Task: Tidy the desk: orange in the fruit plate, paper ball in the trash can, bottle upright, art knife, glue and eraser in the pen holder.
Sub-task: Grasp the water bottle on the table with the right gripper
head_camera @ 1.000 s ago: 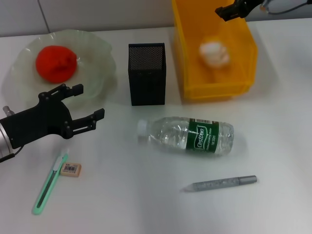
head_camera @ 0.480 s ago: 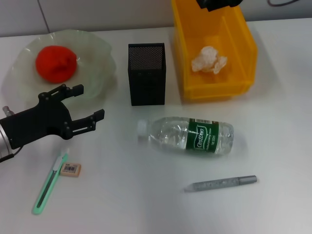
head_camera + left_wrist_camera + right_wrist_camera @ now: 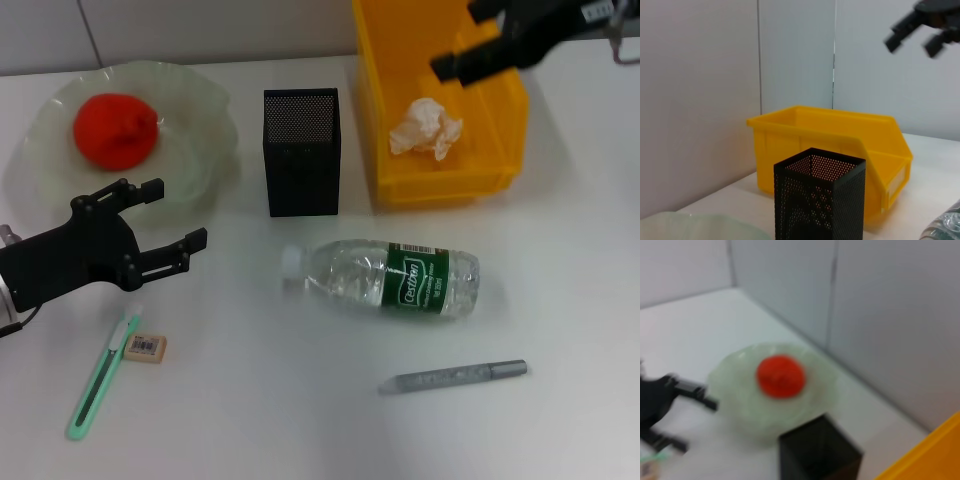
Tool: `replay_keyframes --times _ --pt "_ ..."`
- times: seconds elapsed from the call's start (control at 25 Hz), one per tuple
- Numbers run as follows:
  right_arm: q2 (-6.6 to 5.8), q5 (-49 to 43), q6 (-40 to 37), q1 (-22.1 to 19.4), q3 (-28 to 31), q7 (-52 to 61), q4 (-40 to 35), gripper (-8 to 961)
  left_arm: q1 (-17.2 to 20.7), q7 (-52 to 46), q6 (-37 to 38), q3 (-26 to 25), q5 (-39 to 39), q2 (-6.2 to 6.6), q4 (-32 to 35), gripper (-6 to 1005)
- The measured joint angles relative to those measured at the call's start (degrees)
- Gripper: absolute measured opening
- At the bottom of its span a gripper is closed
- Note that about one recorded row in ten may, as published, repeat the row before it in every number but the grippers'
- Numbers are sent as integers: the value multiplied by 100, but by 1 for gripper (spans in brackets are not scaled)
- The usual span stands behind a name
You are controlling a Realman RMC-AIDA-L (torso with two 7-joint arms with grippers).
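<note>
From the head view, my right claw (image 3: 487, 40) hangs spread and empty above the yellow trash can (image 3: 500, 165), the paper ball (image 3: 425, 127) lying inside it. Left of the can stands the pen holder (image 3: 301, 165); farther left the orange (image 3: 115, 130) sits in the fruit plate (image 3: 205, 110). My left claw (image 3: 165, 215), fingers apart, holds nothing, poised near the art knife (image 3: 97, 380) and eraser (image 3: 146, 347). The bottle (image 3: 390, 280) lies toppled before the can, with the glue (image 3: 452, 376) nearer me.

Left wrist view: pen holder (image 3: 819, 200) before the can (image 3: 840, 145).

Right wrist view: orange (image 3: 780, 376) in plate (image 3: 735, 385).
</note>
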Motion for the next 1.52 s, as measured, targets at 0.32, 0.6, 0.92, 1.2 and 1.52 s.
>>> replay_keyframes --times 0.32,0.6,0.92,1.2,1.52 --pt "-71 -86 -797 307 -510 48 600 837 28 -5 20 6 5 2 17 858" --pt "90 -790 -631 617 -1610 100 1200 836 16 -5 30 25 5 1 24 858" --pt "107 -1199 -63 826 -2424 314 1780 836 36 -3 30 49 5 -1 25 858" --pt "134 -1526 778 882 -3333 590 2219 835 36 -3 29 58 4 -7 25 857" --pt "149 -1502 1214 973 -3599 613 2678 834 34 0 34 58 5 -7 24 857"
